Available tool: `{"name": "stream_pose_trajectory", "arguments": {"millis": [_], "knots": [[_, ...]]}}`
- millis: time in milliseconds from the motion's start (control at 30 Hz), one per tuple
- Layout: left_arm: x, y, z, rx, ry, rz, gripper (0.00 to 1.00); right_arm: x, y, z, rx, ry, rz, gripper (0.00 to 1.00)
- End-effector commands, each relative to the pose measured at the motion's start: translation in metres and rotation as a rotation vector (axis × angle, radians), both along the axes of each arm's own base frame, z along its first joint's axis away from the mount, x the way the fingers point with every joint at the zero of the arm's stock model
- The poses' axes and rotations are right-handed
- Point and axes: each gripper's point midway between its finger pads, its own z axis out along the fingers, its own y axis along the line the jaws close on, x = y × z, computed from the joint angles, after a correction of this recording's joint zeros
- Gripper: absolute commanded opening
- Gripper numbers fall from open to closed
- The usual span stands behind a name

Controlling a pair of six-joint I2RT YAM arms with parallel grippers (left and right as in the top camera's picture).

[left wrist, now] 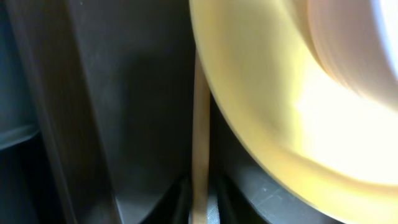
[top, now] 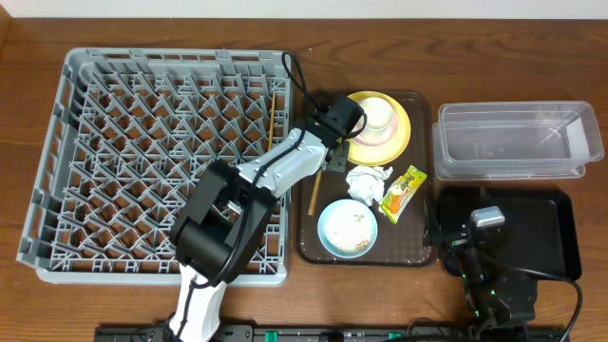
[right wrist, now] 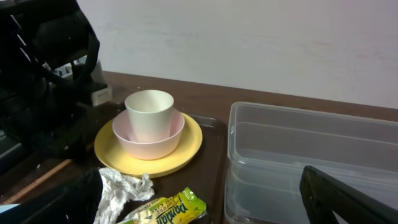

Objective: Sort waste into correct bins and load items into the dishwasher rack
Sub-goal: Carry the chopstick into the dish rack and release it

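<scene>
My left gripper [top: 331, 133] is low over the brown serving tray at the left rim of the yellow plate [top: 404, 133]. In the left wrist view its fingers [left wrist: 202, 211] are closed around a wooden chopstick [left wrist: 200, 124] beside the plate [left wrist: 261, 124]. That chopstick [top: 313, 190] still lies along the tray. A second chopstick [top: 271, 114] lies in the grey rack [top: 161, 152]. A white cup [right wrist: 149, 115] stands in a pale bowl [right wrist: 148, 140] on the plate. The napkin [top: 369, 180], wrapper [top: 403, 192] and light-blue bowl [top: 347, 228] with scraps are on the tray. My right gripper [top: 486, 220] is open and empty.
The brown serving tray [top: 418, 252] sits between the rack and the bins. The clear tub [top: 518, 142] is at the right back, with the black tray [top: 541, 233] in front of it under my right gripper. My left arm reaches across the rack's right side.
</scene>
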Motion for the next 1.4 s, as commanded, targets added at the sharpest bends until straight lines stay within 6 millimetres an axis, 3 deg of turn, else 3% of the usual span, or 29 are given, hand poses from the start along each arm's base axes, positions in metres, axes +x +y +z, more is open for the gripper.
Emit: {"name": "stream_pose_trajectory", "arguments": {"millis": [0,200,433,567,667,767,1000,1367], "knots": [[-0.027,0.015,-0.039,0.071,0.124,-0.024,0.1,0.0,0.0,-0.001,0.0,0.003,0.001,0.99],[-0.003,0.014,0.014,0.063,-0.015,-0.008,0.06,0.0,0.0,-0.001,0.0,0.003,0.001,0.99],[0.007,0.018,0.105,-0.022,-0.186,0.011,0.06,0.0,0.0,-0.001,0.0,0.003,0.001,0.99],[0.004,0.03,0.155,-0.071,-0.264,0.033,0.06,0.0,0.0,-0.001,0.0,0.003,0.001,0.99],[0.003,0.055,0.178,-0.035,-0.315,0.083,0.06,0.0,0.0,-0.001,0.0,0.003,0.001,0.99],[0.002,0.08,0.181,0.022,-0.306,0.118,0.06,0.0,0.0,-0.001,0.0,0.003,0.001,0.99],[-0.01,0.119,0.154,0.113,-0.195,0.134,0.07,0.0,0.0,-0.001,0.0,0.003,0.001,0.99],[-0.022,0.115,0.129,0.075,-0.132,0.129,0.07,0.0,0.0,-0.001,0.0,0.003,0.001,0.99]]}}
